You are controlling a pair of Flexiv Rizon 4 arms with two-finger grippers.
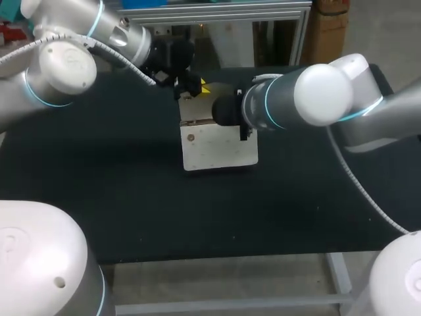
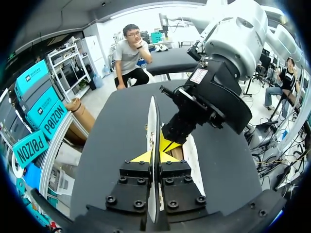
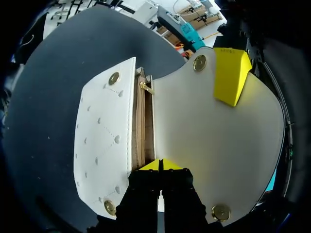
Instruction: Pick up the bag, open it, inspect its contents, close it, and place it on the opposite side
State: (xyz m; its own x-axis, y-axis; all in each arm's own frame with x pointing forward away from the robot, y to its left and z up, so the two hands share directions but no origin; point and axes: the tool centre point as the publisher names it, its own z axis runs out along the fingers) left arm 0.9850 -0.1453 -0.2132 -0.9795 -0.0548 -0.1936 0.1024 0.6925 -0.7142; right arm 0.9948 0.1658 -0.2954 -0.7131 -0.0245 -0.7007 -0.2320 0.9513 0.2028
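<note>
bag [image 1: 217,148] mid counter [image 1: 131,197] | left gripper [image 2: 154,158] clamped on lifted flap [image 3: 209,126] | right gripper [image 3: 160,165] apparently pinching mouth edge | opened, inspecting; closing and opposite-side placing left

White-grey arms [image 1: 322,92], cyan joint rings [image 1: 266,100], black screwed yellow-tipped jaws.

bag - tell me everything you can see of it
The bag is a small white, leather-looking pouch in the middle of the black table. Its front panel has dotted quilt stitching and gold snap studs at its corners. The flap is swung open, showing a gold zip pull and tan lining. The left claw pinches the flap's edge, and the right claw is closed on the rim by the opening.
</note>
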